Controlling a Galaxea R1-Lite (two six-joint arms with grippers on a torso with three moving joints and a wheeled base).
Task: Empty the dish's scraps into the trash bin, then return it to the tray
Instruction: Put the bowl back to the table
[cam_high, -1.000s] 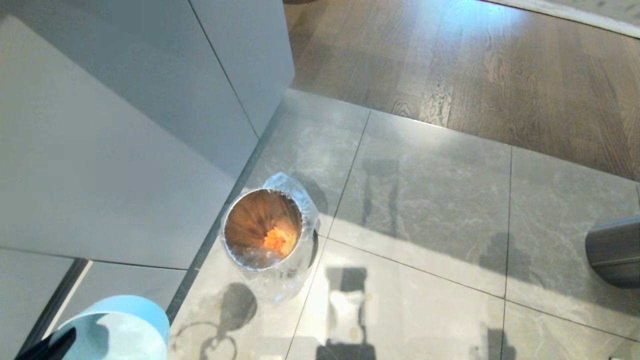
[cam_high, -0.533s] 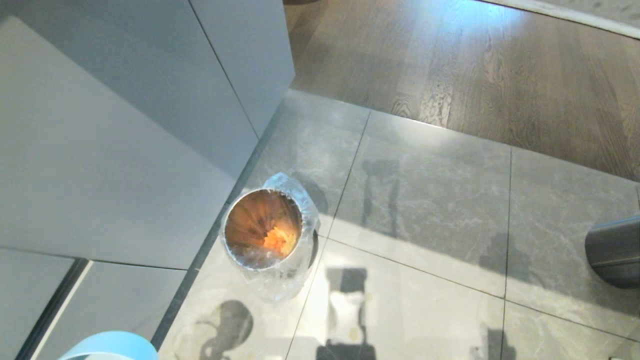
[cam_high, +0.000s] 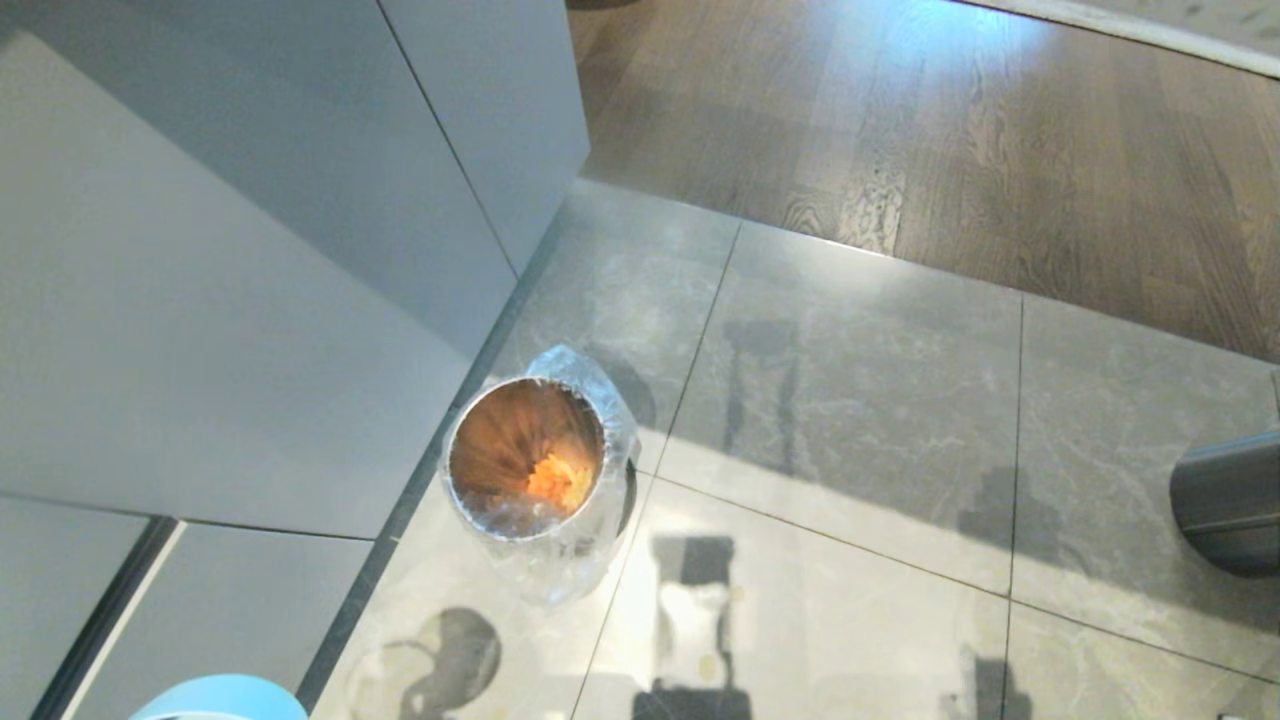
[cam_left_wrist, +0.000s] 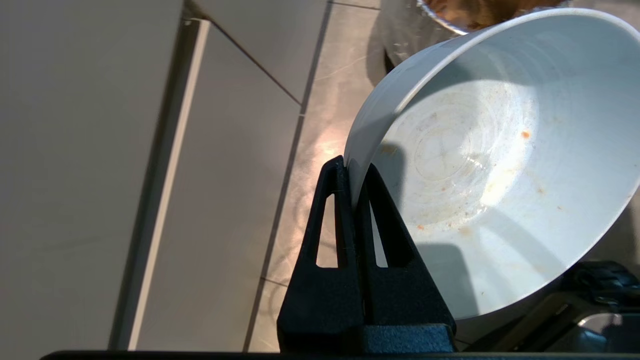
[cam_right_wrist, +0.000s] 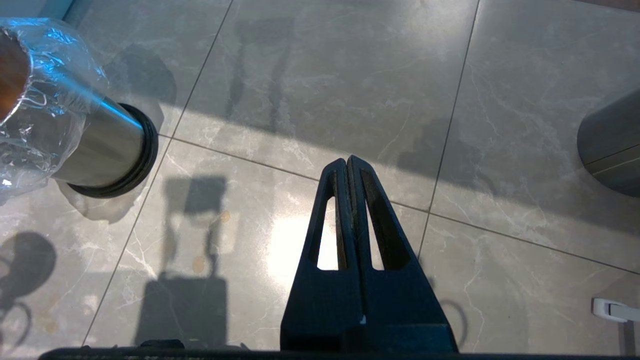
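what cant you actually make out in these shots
- Tray: in no view, so where the dish goes back cannot be told.
- Dish: head view's bottom edge cuts off all but a sliver of rim; the left gripper pinching it shows only in the left wrist view.
- Scraps: an orange heap deep in the bin, too small to count.
- Grey cylinder: cut by the head view's right edge.

Dish emptied, scraps in bin.
Pale dish (cam_left_wrist: 500, 165) tilted, rim pinched between the jaws, only smears inside; orange scraps (cam_high: 558, 480) lie in liner-wrapped trash bin (cam_high: 610, 440) beyond the jaws.
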